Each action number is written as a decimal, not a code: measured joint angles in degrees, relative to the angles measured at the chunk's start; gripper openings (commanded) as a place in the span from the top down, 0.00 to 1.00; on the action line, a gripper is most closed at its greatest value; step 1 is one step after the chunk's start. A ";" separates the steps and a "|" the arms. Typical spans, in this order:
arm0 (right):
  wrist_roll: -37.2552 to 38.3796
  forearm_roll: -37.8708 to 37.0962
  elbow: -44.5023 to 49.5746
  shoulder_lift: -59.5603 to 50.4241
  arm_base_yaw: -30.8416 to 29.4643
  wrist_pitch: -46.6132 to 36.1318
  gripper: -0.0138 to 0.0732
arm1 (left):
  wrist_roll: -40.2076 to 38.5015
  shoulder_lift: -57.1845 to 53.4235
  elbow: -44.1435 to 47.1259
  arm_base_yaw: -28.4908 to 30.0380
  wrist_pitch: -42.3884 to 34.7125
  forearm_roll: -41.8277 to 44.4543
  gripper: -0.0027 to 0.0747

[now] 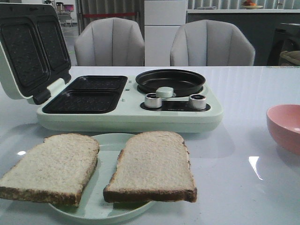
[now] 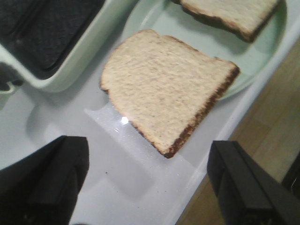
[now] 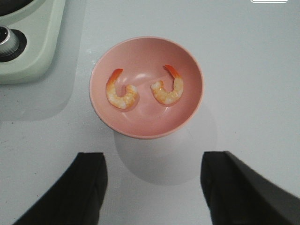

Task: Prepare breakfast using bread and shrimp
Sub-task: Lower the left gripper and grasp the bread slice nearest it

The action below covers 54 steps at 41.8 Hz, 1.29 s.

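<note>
Two slices of bread lie on a pale green plate at the table's front: the left slice and the right slice. In the left wrist view the left slice overhangs the plate, and the other slice shows at the frame's edge. My left gripper hangs open above the table just short of that slice, holding nothing. Two curled shrimp lie in a pink bowl. My right gripper is open above the table beside the bowl, empty.
A pale green breakfast maker stands behind the plate, its lid raised, with black grill plates, a round pan and two knobs. The pink bowl sits at the right. Near the left gripper runs the table edge.
</note>
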 measured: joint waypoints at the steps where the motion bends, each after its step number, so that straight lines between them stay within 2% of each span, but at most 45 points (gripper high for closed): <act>1: 0.00 0.00 0.00 0.00 0.00 0.00 0.22 | -1.66 1.23 0.11 -1.39 0.30 2.97 0.31; 5: 0.00 0.00 0.00 0.00 0.00 0.00 0.22 | -10.85 6.19 0.23 -7.71 2.68 13.86 0.31; 12: 0.00 0.00 0.00 0.00 0.00 0.00 0.22 | -26.57 15.81 0.33 -15.06 5.58 30.61 0.31; 17: 0.00 0.00 0.00 0.00 0.00 0.00 0.22 | -33.64 22.23 0.33 -17.12 5.84 38.10 0.31; 27: 0.00 0.00 0.00 0.00 0.00 0.00 0.22 | -47.58 31.23 -0.16 -17.52 9.10 51.21 0.31; 39: 0.00 0.00 0.00 0.00 0.00 0.00 0.22 | -51.41 37.74 -0.29 -17.52 9.22 58.59 0.33; 46: 0.00 0.00 0.00 0.00 0.00 0.00 0.22 | -56.59 39.69 -0.40 -17.52 9.46 62.11 0.45; 54: 0.00 0.00 0.00 0.00 0.00 0.00 0.22 | -58.03 41.18 -0.61 -17.52 9.82 63.15 0.59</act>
